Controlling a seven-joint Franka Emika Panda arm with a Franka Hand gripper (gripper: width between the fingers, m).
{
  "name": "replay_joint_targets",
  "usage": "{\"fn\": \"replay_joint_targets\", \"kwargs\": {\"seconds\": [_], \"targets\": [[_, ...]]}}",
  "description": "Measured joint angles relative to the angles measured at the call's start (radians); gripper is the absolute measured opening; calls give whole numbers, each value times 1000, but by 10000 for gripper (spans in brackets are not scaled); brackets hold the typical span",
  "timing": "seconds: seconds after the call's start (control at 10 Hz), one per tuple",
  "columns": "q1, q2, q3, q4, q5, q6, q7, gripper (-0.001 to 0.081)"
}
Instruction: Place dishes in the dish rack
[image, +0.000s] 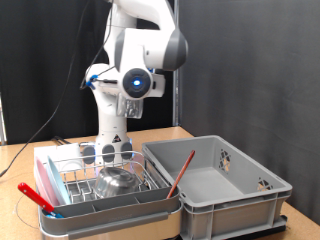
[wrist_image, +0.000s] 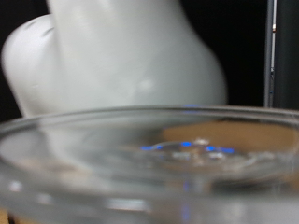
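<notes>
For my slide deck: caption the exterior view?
Panda arm above a dish rack holding a steel bowl, grey crate beside it.

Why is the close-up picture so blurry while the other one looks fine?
Wrist view: a clear glass rim sits right against the lens, out of focus, with small blue glints; the white robot body behind is soft too. Exterior view: evenly lit and sharp, with shine on the steel bowl in the dish rack.
</notes>
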Motion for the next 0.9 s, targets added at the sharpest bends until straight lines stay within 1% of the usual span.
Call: {"fn": "replay_joint_targets", "kwargs": {"seconds": [0.2, 0.3, 0.5, 0.9], "targets": [[-34, 71, -5, 29, -66, -13, 0, 115], [-39, 112, -5, 42, -102, -33, -4, 115], [-43, 173, -8, 52, -153, -41, -4, 115], [-49, 225, -19, 52, -214, -16, 6, 115]]}}
